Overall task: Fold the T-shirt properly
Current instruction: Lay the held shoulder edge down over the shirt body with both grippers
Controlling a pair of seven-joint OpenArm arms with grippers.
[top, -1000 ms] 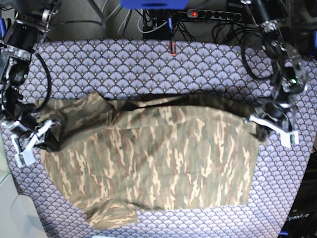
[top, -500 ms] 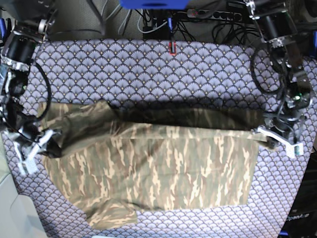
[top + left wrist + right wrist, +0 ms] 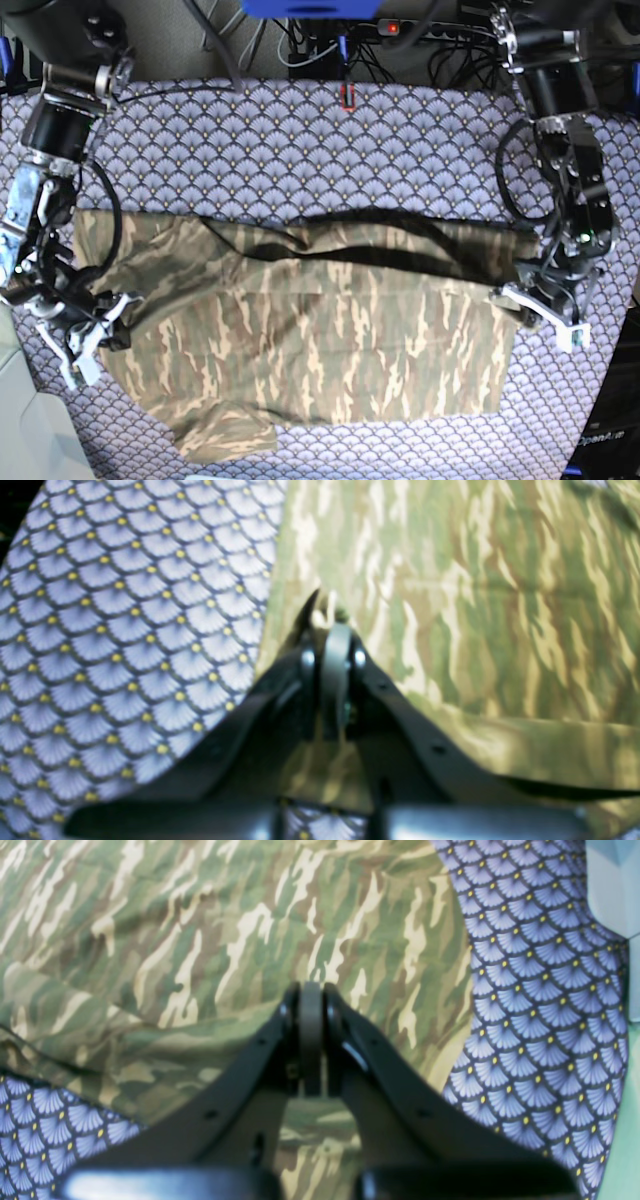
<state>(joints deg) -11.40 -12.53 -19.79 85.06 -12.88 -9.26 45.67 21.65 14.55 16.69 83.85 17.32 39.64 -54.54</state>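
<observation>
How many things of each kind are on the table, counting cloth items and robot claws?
Camouflage-print soft cloth T-shirt: 1
Purple-grey fan-scale patterned tablecloth: 1
Robot claws, left claw and right claw, both shut on the T-shirt: 2
Total: 4

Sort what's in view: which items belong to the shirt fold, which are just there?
Part of the job:
- camouflage-print soft cloth T-shirt, far edge lifted
- left gripper, shut on the shirt's edge
- right gripper, shut on the shirt's opposite edge

Just there:
- purple-grey fan-scale patterned tablecloth under the shirt
- black power strip with red light and cables behind the table
</observation>
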